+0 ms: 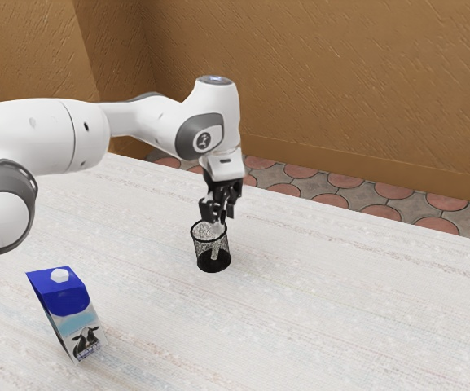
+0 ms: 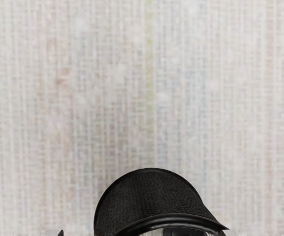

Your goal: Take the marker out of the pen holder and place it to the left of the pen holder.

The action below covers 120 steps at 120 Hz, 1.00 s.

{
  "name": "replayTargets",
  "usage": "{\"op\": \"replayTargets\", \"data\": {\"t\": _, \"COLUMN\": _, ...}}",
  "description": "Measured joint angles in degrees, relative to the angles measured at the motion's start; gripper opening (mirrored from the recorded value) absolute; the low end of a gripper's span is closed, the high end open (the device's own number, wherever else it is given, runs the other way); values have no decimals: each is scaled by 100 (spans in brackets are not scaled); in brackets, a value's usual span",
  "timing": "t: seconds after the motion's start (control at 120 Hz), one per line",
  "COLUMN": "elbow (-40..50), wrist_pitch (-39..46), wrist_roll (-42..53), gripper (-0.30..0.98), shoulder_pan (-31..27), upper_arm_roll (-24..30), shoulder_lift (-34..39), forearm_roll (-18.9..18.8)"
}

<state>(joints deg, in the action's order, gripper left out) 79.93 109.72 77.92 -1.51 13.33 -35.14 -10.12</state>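
Note:
My gripper (image 1: 220,217) points down just above the rim of the black mesh pen holder (image 1: 212,260), its fingers apart. A pale marker (image 1: 215,248) stands inside the holder, seen through the mesh, and its upper end reaches up toward the fingers. Whether they touch it cannot be made out. In the wrist view the tips of my gripper (image 2: 142,233) show at the lower edge, wide apart, on either side of the dark pen holder (image 2: 149,196).
A blue and white milk carton (image 1: 70,314) rests on the pale table (image 1: 324,301), toward the exterior view's lower left. Behind the table lie floor tiles (image 1: 350,204) and a brown wall (image 1: 365,90).

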Motion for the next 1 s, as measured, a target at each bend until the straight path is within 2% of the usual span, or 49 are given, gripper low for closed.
{"op": "replayTargets", "data": {"t": 0.483, "elbow": -10, "wrist_pitch": 4, "wrist_roll": -56, "gripper": 4, "shoulder_pan": -26, "upper_arm_roll": -18, "shoulder_lift": 20, "forearm_roll": 10}}
{"op": "replayTargets", "data": {"t": 0.767, "elbow": -1, "wrist_pitch": 56, "wrist_roll": -86, "gripper": -6, "shoulder_pan": -33, "upper_arm_roll": -89, "shoulder_lift": 89, "forearm_roll": -15}}
{"op": "replayTargets", "data": {"t": 1.0, "elbow": 104, "wrist_pitch": -206, "wrist_roll": -121, "gripper": -9, "shoulder_pan": -229, "upper_arm_roll": -175, "shoulder_lift": 592, "forearm_roll": -30}}
